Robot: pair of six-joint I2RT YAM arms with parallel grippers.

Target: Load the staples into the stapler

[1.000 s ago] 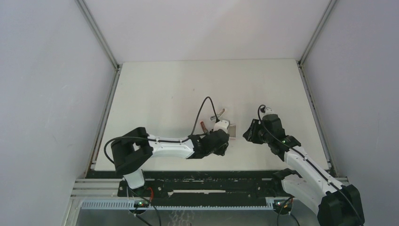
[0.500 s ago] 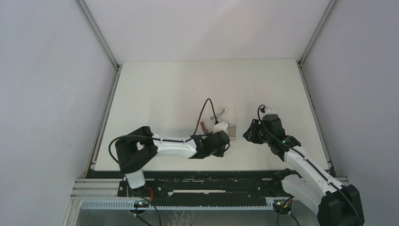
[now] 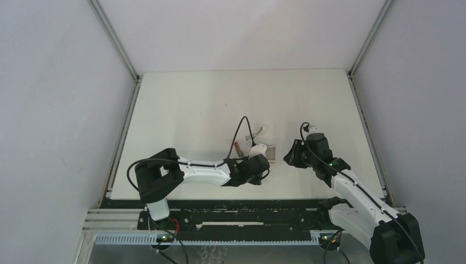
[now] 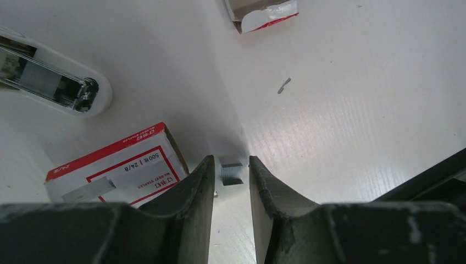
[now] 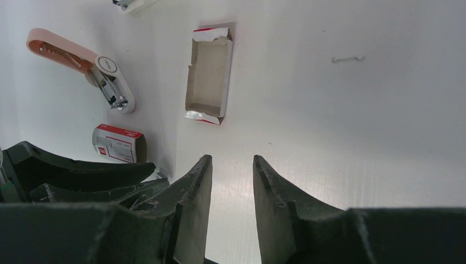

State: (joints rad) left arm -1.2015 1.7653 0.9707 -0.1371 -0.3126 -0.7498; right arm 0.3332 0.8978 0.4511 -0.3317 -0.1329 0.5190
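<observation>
"Top external: where do the two arms sit?"

"Both reach to the middle of the desk (image 3: 181,99). The left gripper (image 3: 261,165) is low, just beside a small opened box (image 3: 273,149), and the stapler (image 3: 237,147) lies close behind its wrist. The right gripper (image 3: 290,156) hangs near the other side of that box. From up here the staples are hidden under the left gripper, and neither pair of jaws can be read."

"Left wrist, then?"

"The staples (image 4: 231,171), a small grey block, lie flat on the desk (image 4: 357,110) between the two fingers (image 4: 193,190). The jaws are narrowly parted around the block. A thin strip of desk shows on each side, so they do not grip it. A red-labelled staple box (image 4: 118,168) lies just left of the fingers. The stapler (image 4: 55,82) is farther off at upper left, hinged open with its metal channel showing. A single loose staple (image 4: 283,85) lies apart to the right."

"And the right wrist?"

"Its jaws stand apart with only bare desk (image 5: 357,137) between them. Ahead lies the opened box (image 5: 209,74), empty inside. To its left is the stapler (image 5: 110,82), open, with a peach-coloured arm. Nearer is the staple box (image 5: 118,144). The left gripper's dark fingers (image 5: 77,176) fill the lower left, and the staples cannot be made out in this view."
</observation>
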